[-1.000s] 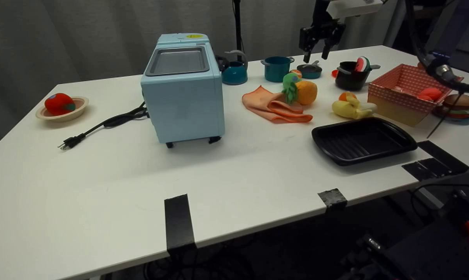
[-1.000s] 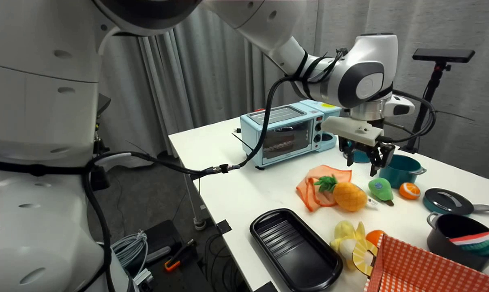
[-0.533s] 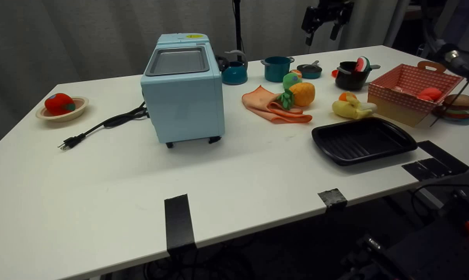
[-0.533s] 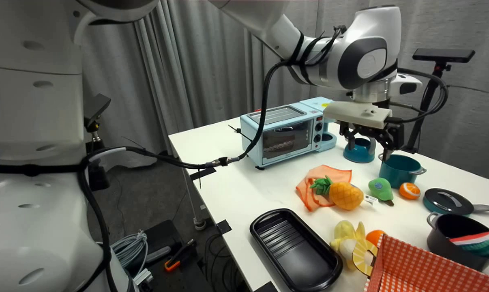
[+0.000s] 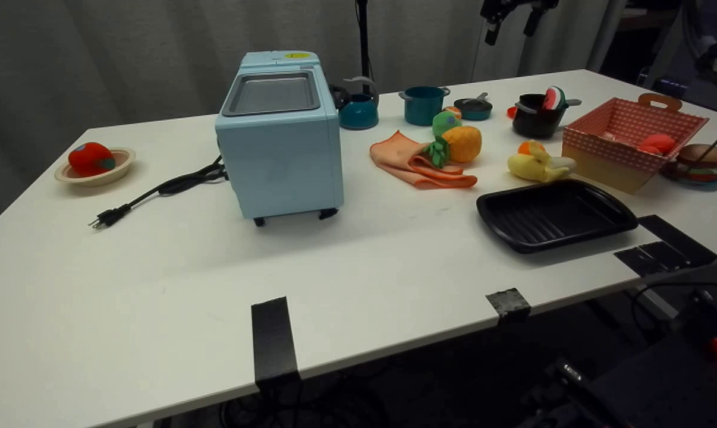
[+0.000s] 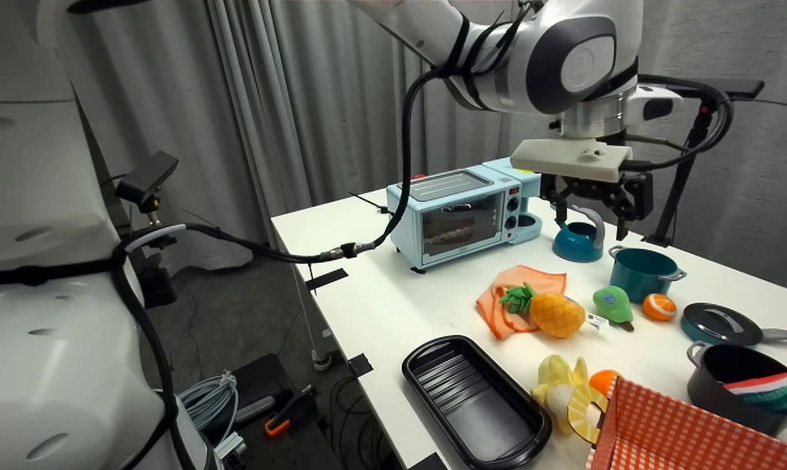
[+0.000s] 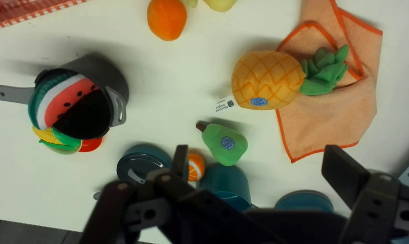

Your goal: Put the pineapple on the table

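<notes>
The pineapple, an orange-yellow toy with a green leafy top, lies on its side in both exterior views and in the wrist view. Its leaves rest on the orange cloth; part of its body lies on the white table. My gripper shows in both exterior views. It is raised well above the table, apart from the pineapple. In the wrist view my gripper has its jaws wide apart with nothing between them.
A green toy pear and a teal pot are near the pineapple. A black tray, yellow toy food, a red checked basket and a black pot stand around. A blue toaster oven stands on the table.
My gripper has risen and its jaws have spread wider. The pineapple shifted slightly and settled between one second and half a second ago, and lies still since.
</notes>
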{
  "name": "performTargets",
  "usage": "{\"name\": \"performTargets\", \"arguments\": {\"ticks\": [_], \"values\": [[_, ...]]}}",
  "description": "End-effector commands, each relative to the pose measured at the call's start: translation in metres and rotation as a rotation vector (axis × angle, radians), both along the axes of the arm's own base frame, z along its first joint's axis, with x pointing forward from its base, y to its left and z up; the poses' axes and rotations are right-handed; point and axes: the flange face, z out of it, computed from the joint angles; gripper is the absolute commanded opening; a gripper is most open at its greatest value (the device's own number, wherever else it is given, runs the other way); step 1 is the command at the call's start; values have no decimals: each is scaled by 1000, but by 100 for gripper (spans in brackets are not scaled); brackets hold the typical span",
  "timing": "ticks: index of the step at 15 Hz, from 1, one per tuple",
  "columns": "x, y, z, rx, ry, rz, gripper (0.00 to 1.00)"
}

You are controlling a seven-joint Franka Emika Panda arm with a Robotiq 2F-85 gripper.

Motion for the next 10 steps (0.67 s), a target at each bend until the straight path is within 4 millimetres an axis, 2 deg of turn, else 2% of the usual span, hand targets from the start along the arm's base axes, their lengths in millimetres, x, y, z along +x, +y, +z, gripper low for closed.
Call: {"name": "performTargets", "arguments": {"ticks": [1,4,10], "values": [[-5,-1,2,2,1,5,100],[-14,-2,5,6,3,10,100],[-15,-2,4,6,5,10,100]]}}
